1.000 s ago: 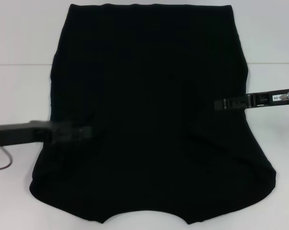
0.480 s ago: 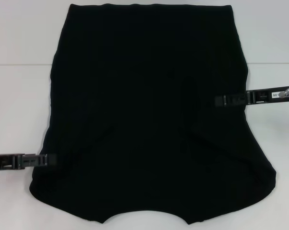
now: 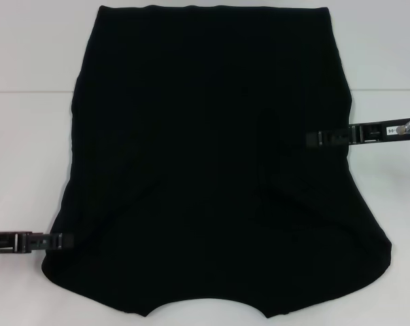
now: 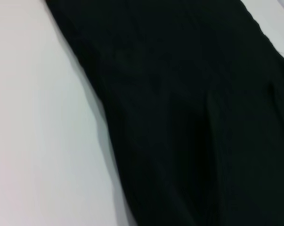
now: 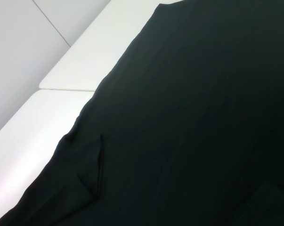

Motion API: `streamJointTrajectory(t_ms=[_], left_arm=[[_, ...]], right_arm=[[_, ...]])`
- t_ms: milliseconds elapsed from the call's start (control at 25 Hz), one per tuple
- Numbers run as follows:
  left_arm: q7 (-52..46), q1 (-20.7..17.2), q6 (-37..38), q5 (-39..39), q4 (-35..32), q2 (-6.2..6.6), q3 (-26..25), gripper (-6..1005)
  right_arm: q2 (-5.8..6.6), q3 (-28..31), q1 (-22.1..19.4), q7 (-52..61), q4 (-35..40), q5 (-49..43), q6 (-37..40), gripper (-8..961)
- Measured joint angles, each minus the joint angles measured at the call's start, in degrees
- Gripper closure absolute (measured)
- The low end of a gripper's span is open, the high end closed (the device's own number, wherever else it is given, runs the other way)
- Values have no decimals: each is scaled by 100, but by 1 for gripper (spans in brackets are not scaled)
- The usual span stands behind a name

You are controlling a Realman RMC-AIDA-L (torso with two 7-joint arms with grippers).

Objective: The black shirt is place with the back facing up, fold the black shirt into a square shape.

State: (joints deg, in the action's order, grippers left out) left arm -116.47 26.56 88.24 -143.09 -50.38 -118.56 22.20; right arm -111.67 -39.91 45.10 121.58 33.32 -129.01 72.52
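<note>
— Two grippers in play, one shirt (image 3: 211, 163) spread flat over the white table (image 3: 28, 136). Where does the cloth sit?

— Dead centre in the head view, plain black side up, straight hem at the far end, curved neckline edge nearest the robot. It fills most of the tabletop.

— And the left gripper (image 3: 60, 241)?

— Low at the shirt's left edge, near the close corner, its tip right at the cloth's border. Whether the fingers are spread or pressed together, I cannot tell.

— Right gripper (image 3: 313, 139)?

— Reaching in over the right side, tip above the cloth well inside the edge, roughly midway along. Fingers: cannot tell either.

— Edges?

— Left border runs clean down to a rounded corner. Right border bulges out lower down, and a raised fold shows just inward of the right tip.

— Room to move?

— Bare white strips lie along both sides of the shirt, wider on the left. The right wrist view shows open table beyond the cloth's edge, with a seam across it.
</note>
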Motion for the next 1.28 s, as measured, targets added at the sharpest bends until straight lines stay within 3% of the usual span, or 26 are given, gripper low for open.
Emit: streamJointTrajectory(t_ms=[280, 1240, 1280], left_arm=[[-19, 41, -100, -212, 49, 3, -2, 100], [-34, 51, -95, -216, 81, 22, -66, 978], [-34, 51, -92, -220, 81, 22, -64, 979]], right_arm=[[6, 9, 8, 9, 21, -1, -3, 179], [44, 9, -160, 91, 14, -28, 48, 178], [48, 18, -185, 92, 19, -22, 50, 178]])
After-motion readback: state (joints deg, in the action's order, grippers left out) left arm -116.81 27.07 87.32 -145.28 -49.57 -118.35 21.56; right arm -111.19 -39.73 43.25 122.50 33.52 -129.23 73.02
